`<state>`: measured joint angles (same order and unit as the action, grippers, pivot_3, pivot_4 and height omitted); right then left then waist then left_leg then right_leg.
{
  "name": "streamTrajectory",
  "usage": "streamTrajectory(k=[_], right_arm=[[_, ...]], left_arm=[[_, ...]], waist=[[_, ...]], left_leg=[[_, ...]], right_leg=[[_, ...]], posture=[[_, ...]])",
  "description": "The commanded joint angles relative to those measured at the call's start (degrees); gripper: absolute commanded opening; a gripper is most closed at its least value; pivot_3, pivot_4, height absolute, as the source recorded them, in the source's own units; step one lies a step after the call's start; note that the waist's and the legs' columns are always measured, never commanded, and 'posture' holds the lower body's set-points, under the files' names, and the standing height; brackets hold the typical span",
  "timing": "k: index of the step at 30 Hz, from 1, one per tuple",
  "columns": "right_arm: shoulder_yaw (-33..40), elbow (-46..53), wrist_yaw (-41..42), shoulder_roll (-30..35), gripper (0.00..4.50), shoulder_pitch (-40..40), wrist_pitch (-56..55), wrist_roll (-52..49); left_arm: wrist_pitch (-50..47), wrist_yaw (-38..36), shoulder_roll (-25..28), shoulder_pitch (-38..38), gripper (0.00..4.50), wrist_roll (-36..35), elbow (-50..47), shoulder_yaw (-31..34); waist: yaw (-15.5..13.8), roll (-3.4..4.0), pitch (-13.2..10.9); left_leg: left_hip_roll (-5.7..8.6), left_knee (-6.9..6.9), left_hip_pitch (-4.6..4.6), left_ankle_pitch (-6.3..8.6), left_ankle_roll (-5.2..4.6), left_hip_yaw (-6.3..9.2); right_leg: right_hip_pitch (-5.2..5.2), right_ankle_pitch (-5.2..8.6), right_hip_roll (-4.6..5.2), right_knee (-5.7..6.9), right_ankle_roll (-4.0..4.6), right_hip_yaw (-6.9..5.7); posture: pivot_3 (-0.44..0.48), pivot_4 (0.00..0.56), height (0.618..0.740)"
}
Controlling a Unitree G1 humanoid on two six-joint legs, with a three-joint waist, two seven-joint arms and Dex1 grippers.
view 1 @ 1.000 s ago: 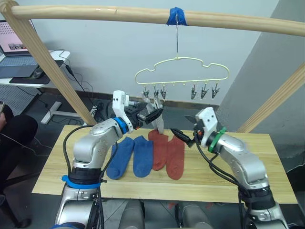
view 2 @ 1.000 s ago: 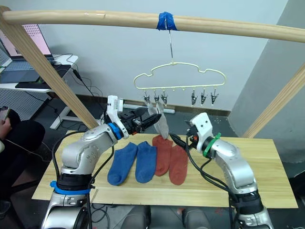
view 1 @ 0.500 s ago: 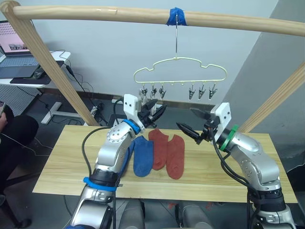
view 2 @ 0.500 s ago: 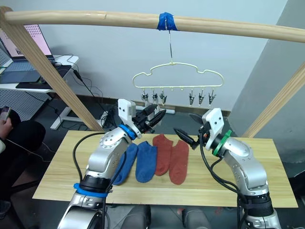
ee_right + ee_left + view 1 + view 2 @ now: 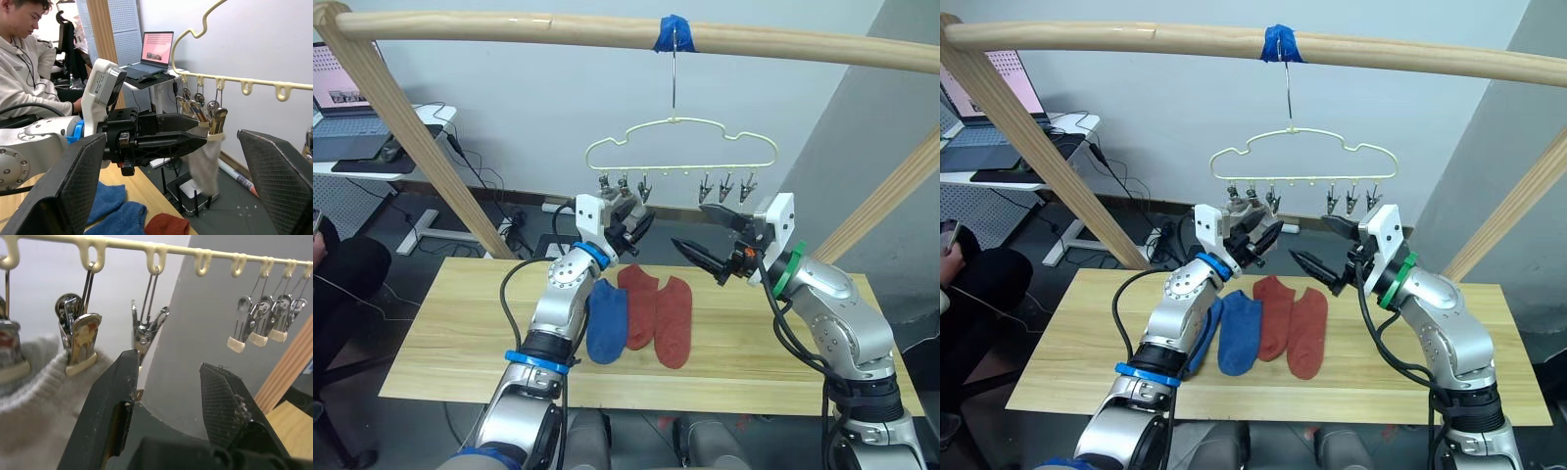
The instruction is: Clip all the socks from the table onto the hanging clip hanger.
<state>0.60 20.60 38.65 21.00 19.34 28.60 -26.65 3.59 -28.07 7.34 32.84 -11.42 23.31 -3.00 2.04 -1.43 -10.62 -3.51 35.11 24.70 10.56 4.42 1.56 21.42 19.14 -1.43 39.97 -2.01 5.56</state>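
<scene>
While the clip hanger [image 5: 680,155] holds 2 grey socks [image 5: 34,382], both the left gripper [image 5: 168,396] and right gripper [image 5: 697,235] gape empty beside it.

No text, label, brand, number or sign can be read on anything shown. Lines of writing are displayed on the laptop screen [image 5: 157,46] on the white desk, but they are too small to be made out.
</scene>
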Motion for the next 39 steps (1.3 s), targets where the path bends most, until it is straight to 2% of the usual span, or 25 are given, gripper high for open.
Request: streamTrajectory(k=[1, 11, 39], right_arm=[[0.4, 3.2, -0.3, 0.6, 4.50, 0.7, -0.3, -1.2], [0.5, 3.3, -0.8, 1.0, 4.50, 1.5, -0.7, -1.0], [0.3, 5.4, -2.0, 1.4, 4.50, 1.3, -0.4, -1.7]], left_arm=[[2.5, 0.7, -0.9, 2.2, 2.22, 0.5, 1.0, 0.9], [6.4, 2.2, -1.9, 5.9, 2.22, 1.3, 7.3, 2.4], [9.8, 2.8, -3.8, 9.2, 2.22, 2.2, 12.2, 3.6]], waist=[[0.1, 0.00, 0.0], [0.8, 0.00, 0.0], [1.4, 0.00, 0.0]], left_leg=[[0.00, 0.00, 0.00, 0.00, 0.00, 0.00], [0.00, 0.02, 0.00, 0.00, 0.00, 0.01], [0.01, 0.08, 0.00, -0.01, 0.01, 0.01]], right_leg=[[0.00, 0.00, 0.00, 0.00, 0.00, 0.00], [-0.01, 0.00, 0.00, 0.01, 0.00, -0.01], [-0.01, -0.01, 0.00, 0.09, -0.01, -0.02]], posture=[[-0.068, 0.141, 0.740], [-0.079, 0.132, 0.740], [-0.102, 0.135, 0.740]])
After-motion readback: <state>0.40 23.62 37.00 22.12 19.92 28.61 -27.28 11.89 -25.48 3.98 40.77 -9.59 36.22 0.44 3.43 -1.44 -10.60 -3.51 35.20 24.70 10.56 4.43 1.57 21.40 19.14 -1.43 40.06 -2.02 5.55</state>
